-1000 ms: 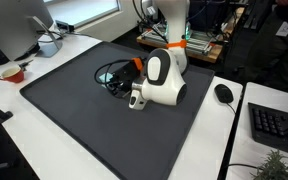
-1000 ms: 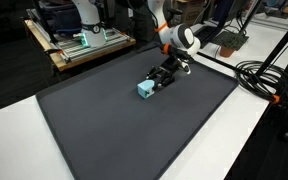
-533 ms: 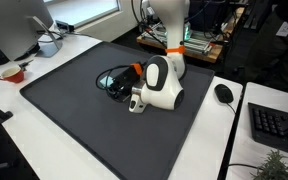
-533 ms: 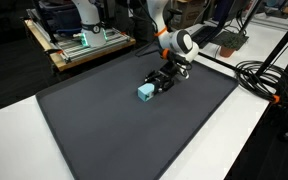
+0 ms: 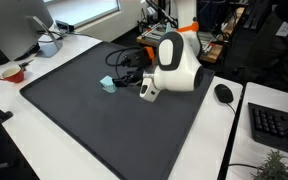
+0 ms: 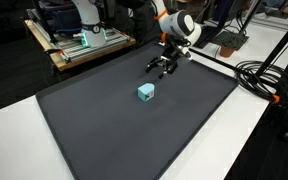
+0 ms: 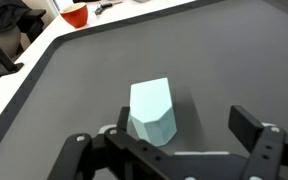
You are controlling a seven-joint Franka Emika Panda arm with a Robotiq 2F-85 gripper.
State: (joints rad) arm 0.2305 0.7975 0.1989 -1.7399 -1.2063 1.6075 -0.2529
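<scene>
A light blue block [image 5: 107, 84] [image 6: 145, 92] lies alone on the black mat [image 5: 94, 120] [image 6: 114, 130] in both exterior views. My gripper [image 5: 125, 66] [image 6: 162, 67] hangs in the air above and just behind it, open and empty, touching nothing. In the wrist view the block [image 7: 151, 112] sits on the mat below, between the spread fingers; the right finger [image 7: 250, 126] stands well clear of it. My gripper [image 7: 183, 122] holds nothing.
A red mug [image 5: 12, 73] [image 7: 76, 15] and a monitor [image 5: 19, 25] stand beyond the mat's edge. A mouse [image 5: 224, 93] and keyboard [image 5: 274, 125] lie on the white table. Thick black cables [image 6: 269, 80] run beside the mat.
The gripper was shut on the blue block down on the mat. It has opened, let the block go, and risen up and back from it.
</scene>
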